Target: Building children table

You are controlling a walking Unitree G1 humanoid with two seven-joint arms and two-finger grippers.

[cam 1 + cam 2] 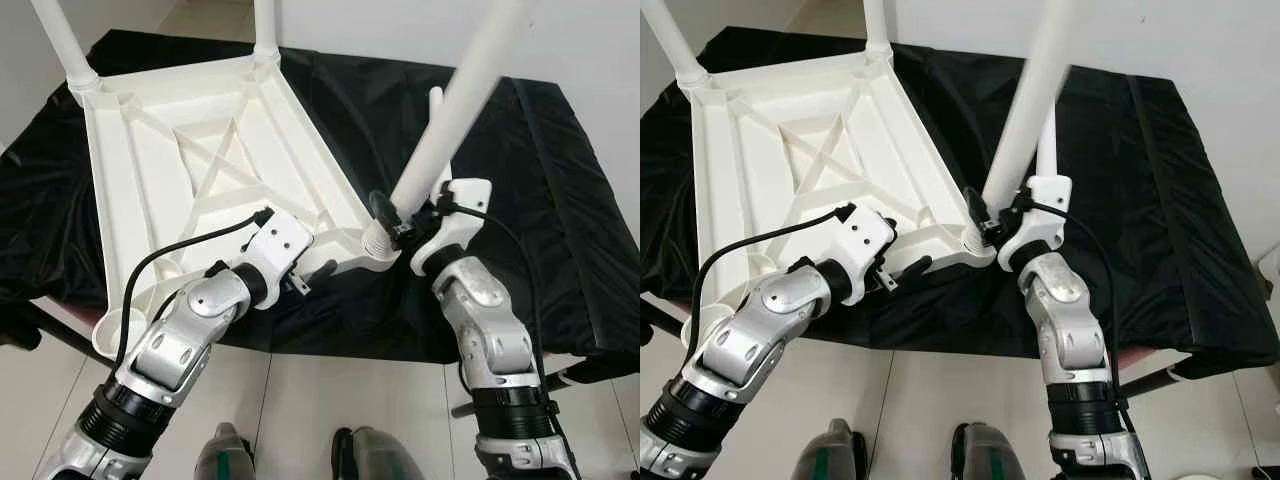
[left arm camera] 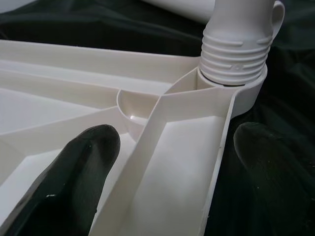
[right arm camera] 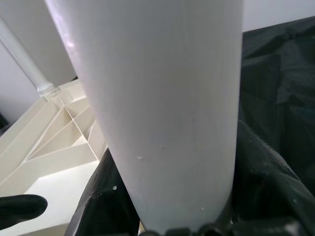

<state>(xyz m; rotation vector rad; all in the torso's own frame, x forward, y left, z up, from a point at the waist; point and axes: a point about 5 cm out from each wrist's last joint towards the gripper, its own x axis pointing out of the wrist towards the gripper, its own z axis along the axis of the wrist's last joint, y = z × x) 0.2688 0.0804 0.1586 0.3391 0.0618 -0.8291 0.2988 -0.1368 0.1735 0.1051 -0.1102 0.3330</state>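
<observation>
Clamped around the white table leg [image 1: 455,105], my right gripper [image 1: 400,222] holds it just above its ribbed end, one black finger on each side of the tube as my right wrist view shows. That ribbed end [image 2: 236,56] sits in the corner socket [image 1: 378,250] of the upturned white tabletop [image 1: 190,170], at the corner nearest me on my right, and the leg leans up and away to the right from there. My left gripper [image 1: 312,275] is spread open over the tabletop's near edge close to that same socket: one finger [image 2: 74,172] lies inside the ribbed underside, the other [image 2: 275,167] outside the rim over the black cloth [image 1: 540,200], and neither presses the plastic that I can see. Two more legs [image 1: 60,40] already stand in the tabletop's far corners. The tabletop lies underside up on the black cloth, its left near corner jutting past the cloth's edge
</observation>
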